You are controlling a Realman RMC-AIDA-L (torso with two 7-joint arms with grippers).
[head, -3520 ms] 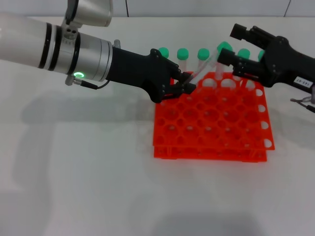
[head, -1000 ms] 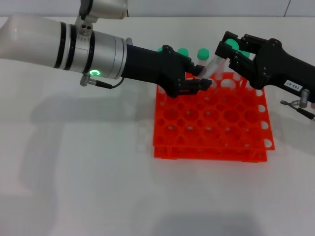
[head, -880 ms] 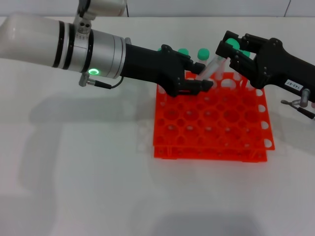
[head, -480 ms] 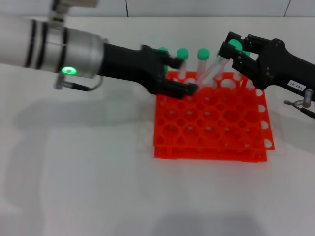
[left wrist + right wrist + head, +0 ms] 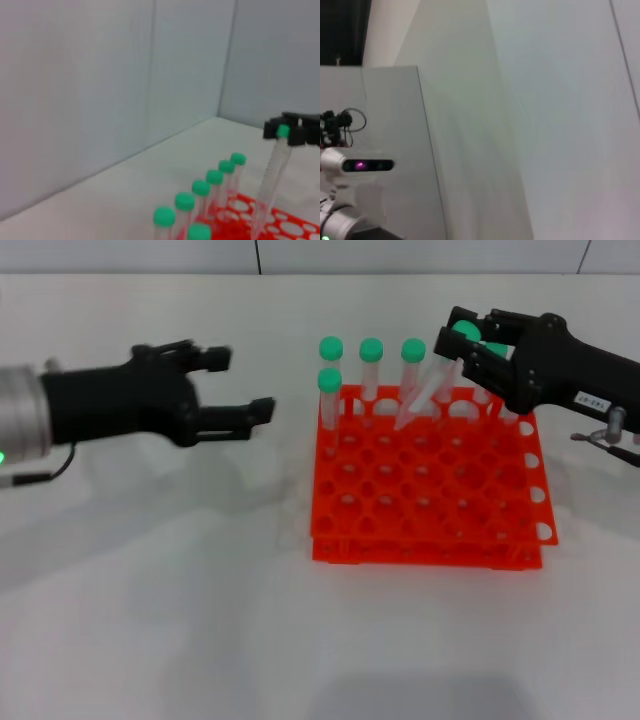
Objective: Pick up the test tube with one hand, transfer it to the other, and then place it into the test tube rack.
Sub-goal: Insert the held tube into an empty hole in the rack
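Observation:
The test tube (image 5: pixel 425 390) is a clear tube with a green cap, tilted, with its lower end at the back row of the orange-red rack (image 5: pixel 430 540). My right gripper (image 5: pixel 455 338), black with a white label, is shut on the tube's cap end above the rack's back right. The left wrist view shows the same hold: the tube (image 5: pixel 270 180) hangs from the right gripper (image 5: pixel 283 132) over the rack (image 5: pixel 287 227). My left gripper (image 5: pixel 245 385), on the silver-white arm, is open and empty, to the left of the rack above the table.
Several other green-capped tubes (image 5: pixel 371 350) stand upright in the rack's back rows, also seen in the left wrist view (image 5: pixel 201 188). White table (image 5: pixel 150 590) lies to the left and in front of the rack. The right wrist view shows walls and, at the lower left, a white device with a camera.
My left gripper let go of the tube's lower end, opened, and pulled back to the left away from the rack. My right gripper keeps the tube at its cap end.

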